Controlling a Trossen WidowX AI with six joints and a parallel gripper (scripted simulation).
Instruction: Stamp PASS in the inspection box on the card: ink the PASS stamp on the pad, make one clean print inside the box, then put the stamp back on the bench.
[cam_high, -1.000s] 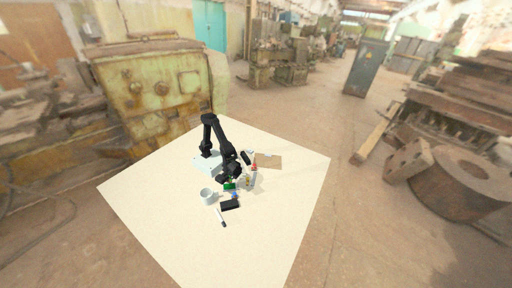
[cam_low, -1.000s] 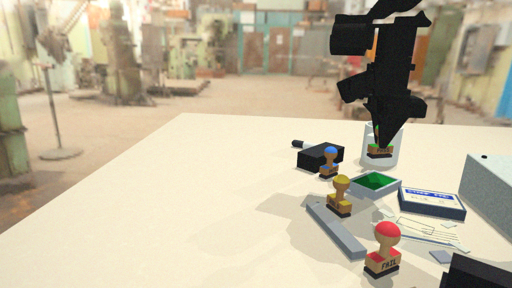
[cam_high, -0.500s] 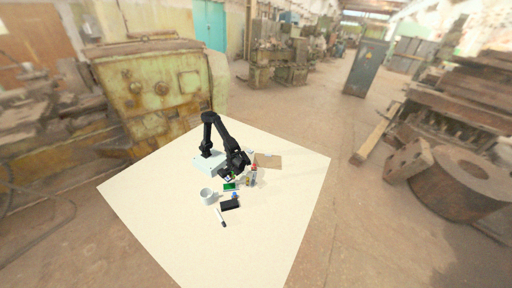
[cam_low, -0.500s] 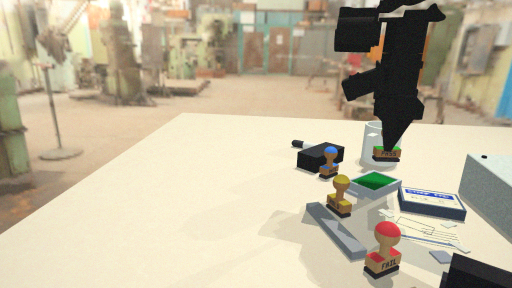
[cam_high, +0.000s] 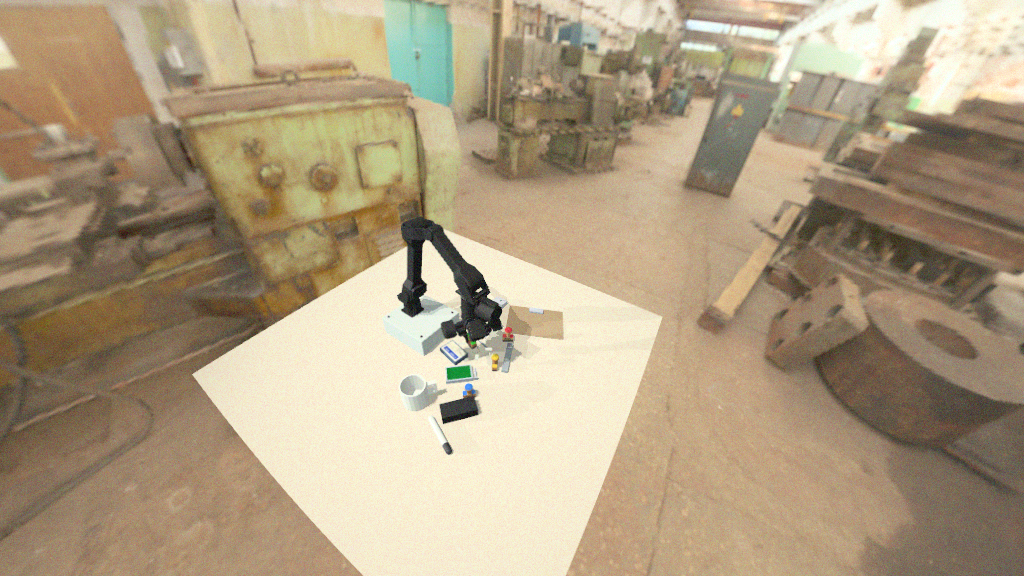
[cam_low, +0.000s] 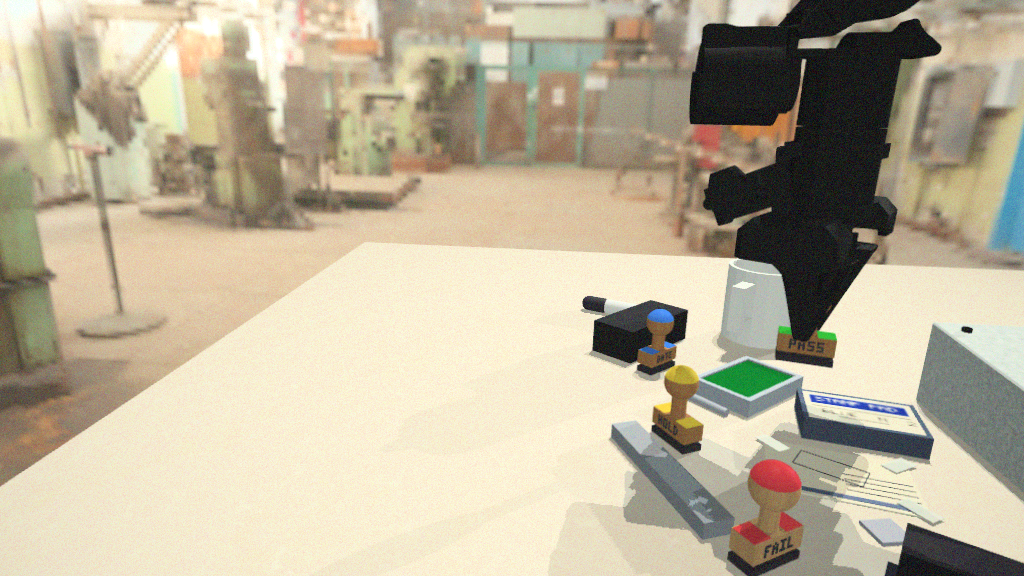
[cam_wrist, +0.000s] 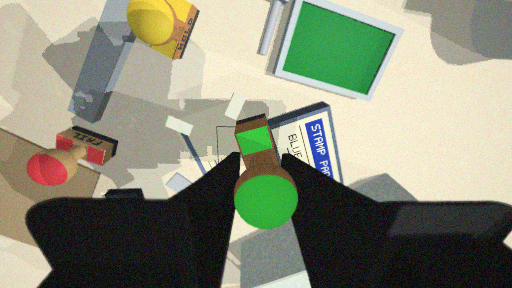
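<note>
One claw (cam_low: 807, 336) (cam_wrist: 260, 160) grips the green-topped PASS stamp (cam_low: 806, 345) (cam_wrist: 265, 192) by its wooden handle, raised above the tabletop (cam_high: 343, 429) (cam_low: 358, 372). Three other knobbed wooden stamps stand there. In the wrist view, the single green ink pad (cam_high: 460, 373) (cam_low: 749, 378) (cam_wrist: 337, 50) lies at one o'clock from the stamp, its rim well apart; the partly hidden card (cam_low: 859, 480) (cam_wrist: 200, 145) lies toward ten o'clock, flat, with thin printed lines.

Green-topped wooden PASS stamp (cam_high: 471, 343) (cam_low: 805, 346) (cam_wrist: 266, 201) being gripped upright above the bench (cam_high: 529, 458) (cam_low: 358, 401) (cam_wrist: 430, 140), open grey-rimmed rectangular green ink pad (cam_high: 460, 373) (cam_low: 749, 378) (cam_wrist: 340, 50) lying flat, pale paper card (cam_high: 484, 351) (cam_low: 877, 489) (cam_wrist: 207, 157) lying flat, showing printed lines and a thin-outlined rectangular box (cam_low: 830, 467) (cam_wrist: 226, 142).
</note>
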